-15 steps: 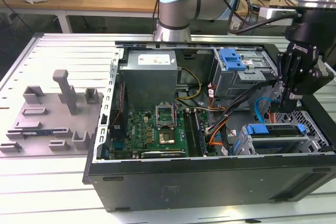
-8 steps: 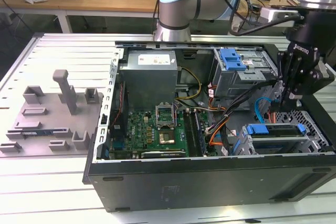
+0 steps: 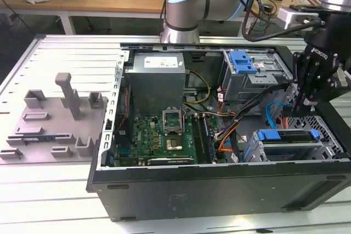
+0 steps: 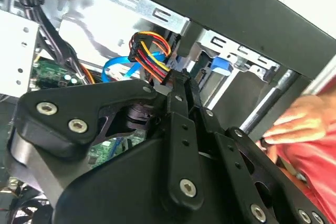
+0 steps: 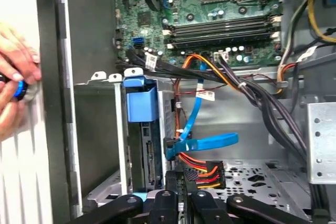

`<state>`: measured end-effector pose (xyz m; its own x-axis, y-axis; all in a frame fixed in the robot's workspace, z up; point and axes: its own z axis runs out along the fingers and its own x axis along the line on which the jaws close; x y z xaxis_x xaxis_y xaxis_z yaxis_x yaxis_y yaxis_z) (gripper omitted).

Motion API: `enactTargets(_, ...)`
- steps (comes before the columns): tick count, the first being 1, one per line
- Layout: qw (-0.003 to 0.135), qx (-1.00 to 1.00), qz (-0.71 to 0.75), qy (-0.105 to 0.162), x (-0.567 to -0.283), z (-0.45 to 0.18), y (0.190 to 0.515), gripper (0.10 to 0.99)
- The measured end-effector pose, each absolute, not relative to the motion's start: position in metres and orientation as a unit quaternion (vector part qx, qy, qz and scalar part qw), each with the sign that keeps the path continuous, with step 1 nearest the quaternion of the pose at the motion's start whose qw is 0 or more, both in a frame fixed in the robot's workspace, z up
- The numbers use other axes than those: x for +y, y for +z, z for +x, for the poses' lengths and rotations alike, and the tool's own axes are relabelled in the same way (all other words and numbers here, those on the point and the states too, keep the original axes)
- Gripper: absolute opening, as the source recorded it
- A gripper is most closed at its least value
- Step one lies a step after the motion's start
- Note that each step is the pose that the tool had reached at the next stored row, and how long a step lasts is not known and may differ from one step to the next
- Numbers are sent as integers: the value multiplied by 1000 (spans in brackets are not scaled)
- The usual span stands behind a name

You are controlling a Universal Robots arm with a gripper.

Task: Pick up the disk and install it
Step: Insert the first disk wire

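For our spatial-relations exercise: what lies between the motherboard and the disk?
A tangle of black, orange and blue cables lies between the motherboard and the disk, seen in the exterior view.

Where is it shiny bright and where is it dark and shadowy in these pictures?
Exterior view: the pale table is bright, the case's black front dark. First wrist view: the motherboard is well lit, the drive bay shadowed. Second wrist view: the black gripper looks dark against the bright metal wall.

Exterior view overlooks computer case; wrist views inside.
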<state>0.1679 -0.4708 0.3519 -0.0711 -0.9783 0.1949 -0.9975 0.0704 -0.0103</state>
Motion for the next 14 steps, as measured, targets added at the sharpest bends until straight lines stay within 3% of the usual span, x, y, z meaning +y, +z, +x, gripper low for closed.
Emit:
enactTargets(3, 47, -730, 680, 48, -483, 168, 353, 165)
enactTargets(14, 28, -731, 681, 27, -518, 168, 354, 165)
